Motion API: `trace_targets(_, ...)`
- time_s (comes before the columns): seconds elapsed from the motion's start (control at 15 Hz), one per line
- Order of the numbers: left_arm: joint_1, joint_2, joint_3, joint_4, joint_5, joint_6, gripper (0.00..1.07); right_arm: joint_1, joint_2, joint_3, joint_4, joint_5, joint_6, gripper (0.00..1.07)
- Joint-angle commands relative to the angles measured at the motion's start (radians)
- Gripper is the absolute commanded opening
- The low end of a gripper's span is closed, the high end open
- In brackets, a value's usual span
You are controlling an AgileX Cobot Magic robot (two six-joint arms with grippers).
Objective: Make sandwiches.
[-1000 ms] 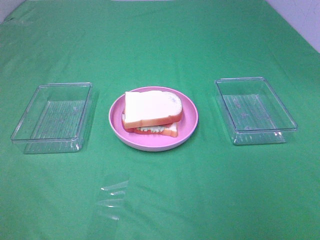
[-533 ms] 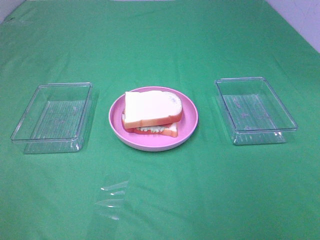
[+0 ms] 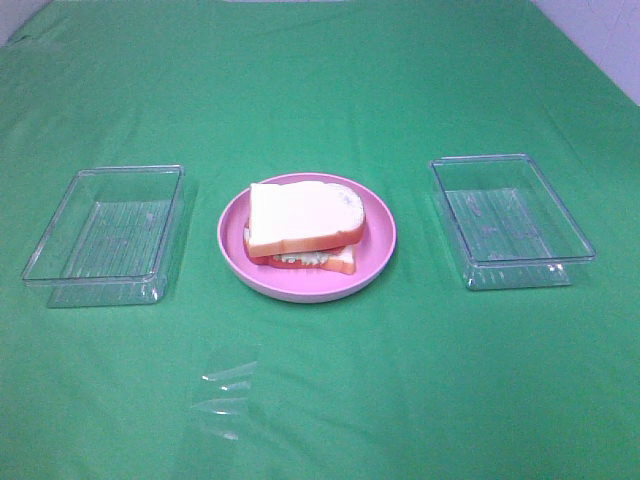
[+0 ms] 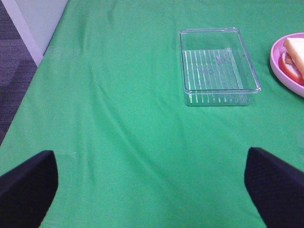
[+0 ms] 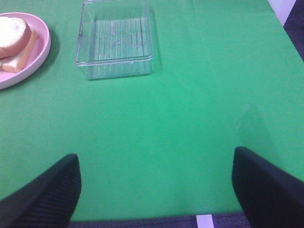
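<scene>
A toy sandwich (image 3: pixel 303 225) lies stacked on the pink round plate (image 3: pixel 380 250) in the middle of the green cloth: white bread with orange-brown crust on top, pale lettuce and a red layer showing at its front edge. Its edge also shows in the left wrist view (image 4: pixel 293 58) and the right wrist view (image 5: pixel 15 42). My left gripper (image 4: pixel 151 187) stands open over bare cloth, well short of the left tray. Wide apart as well are the fingers of my right gripper (image 5: pixel 156 187), which hangs near the table's front edge. Neither gripper shows in the high view.
A clear plastic tray (image 3: pixel 105 235) sits left of the plate and another clear tray (image 3: pixel 510 220) sits right of it; nothing shows inside either. A scrap of clear film (image 3: pixel 225 400) lies on the cloth in front. The table edge (image 5: pixel 204 216) runs close under the right gripper.
</scene>
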Motion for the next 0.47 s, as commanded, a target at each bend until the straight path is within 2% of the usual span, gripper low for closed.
trace_targets(0.07,-0.002,-0.009,0.0,-0.007,-0.003,-0.002,1.0,0.0,-0.029,0.004,-0.015,-0.012,-0.011,0.84)
trace_targets(0.47,-0.002,-0.009,0.0,-0.007,-0.003,-0.002,1.0,0.0,-0.029,0.004,-0.015,-0.012,-0.011,0.84)
